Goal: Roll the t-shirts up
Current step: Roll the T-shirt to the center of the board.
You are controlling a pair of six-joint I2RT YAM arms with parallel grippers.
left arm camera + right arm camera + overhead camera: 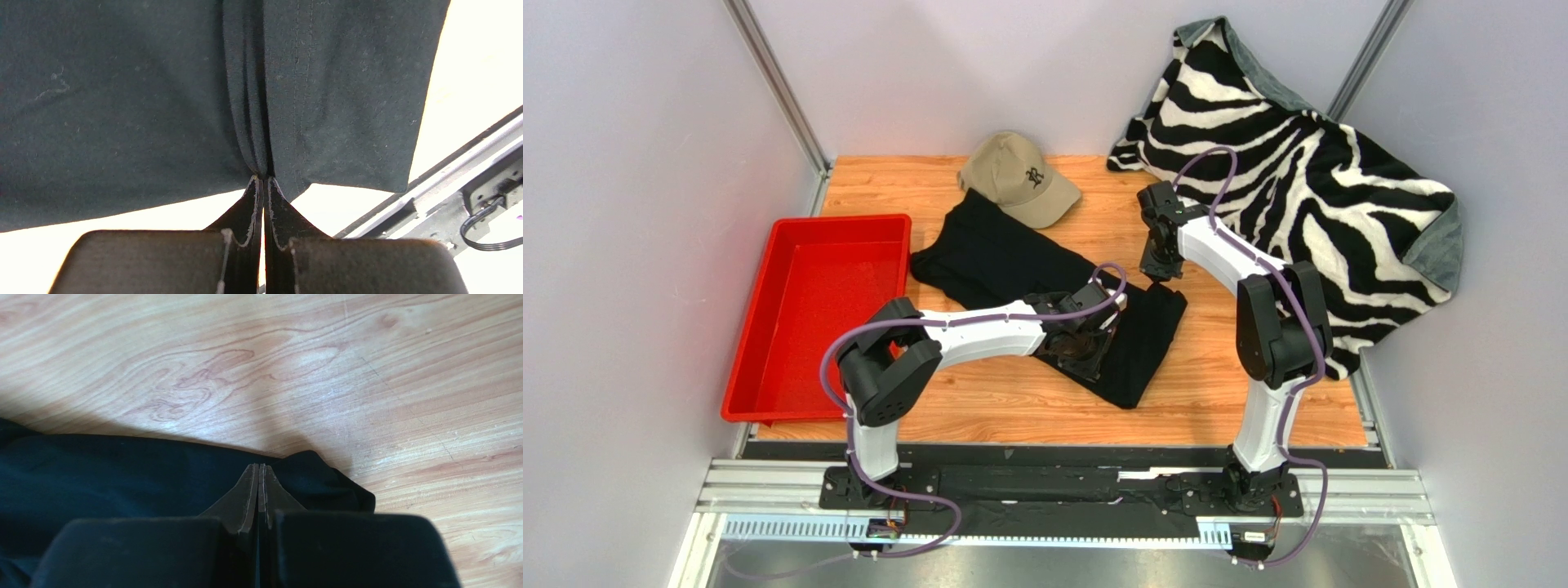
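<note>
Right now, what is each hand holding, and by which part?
The left hand pinches a gathered fold at the black t-shirt's edge; right hand is shut on its corner.

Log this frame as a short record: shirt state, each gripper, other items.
t-shirt: black, spread on the table, not rolled
left gripper: shut, pinching a fold at its near edge
right gripper: shut at its far right corner, apparently pinching it
others: tan cap, zebra blanket, red tray
</note>
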